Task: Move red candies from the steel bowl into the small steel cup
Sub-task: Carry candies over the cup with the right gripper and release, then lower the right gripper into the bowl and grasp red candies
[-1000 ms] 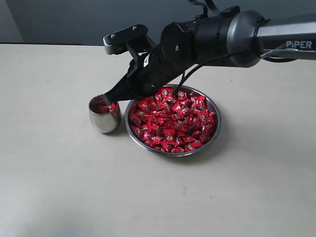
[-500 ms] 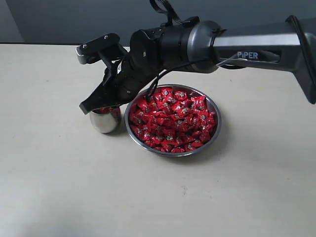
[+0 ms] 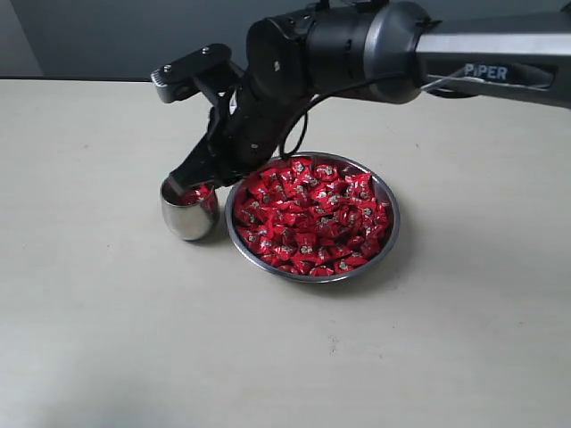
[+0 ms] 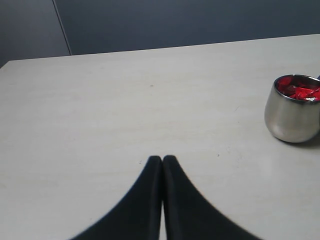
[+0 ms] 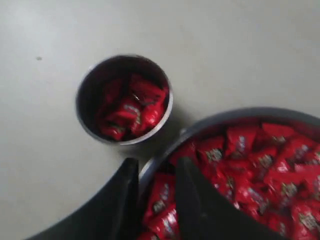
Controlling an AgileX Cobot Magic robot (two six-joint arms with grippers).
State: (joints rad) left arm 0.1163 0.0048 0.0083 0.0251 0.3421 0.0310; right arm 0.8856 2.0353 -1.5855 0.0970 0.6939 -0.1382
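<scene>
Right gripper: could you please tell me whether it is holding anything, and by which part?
Nothing is held. The right gripper has its fingers apart; through the gap only the steel bowl and its red candies show.

The table point(image 3: 107, 339) bears the steel bowl point(image 3: 308, 278) and small steel cup point(image 3: 186, 223) (close neighbours).

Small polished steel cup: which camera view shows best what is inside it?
The right wrist view. It looks down into the small polished steel cup, showing several red-wrapped candies inside. The exterior view shows the cup from the side with some red at the rim; the left wrist view shows it side-on at the frame edge.
</scene>
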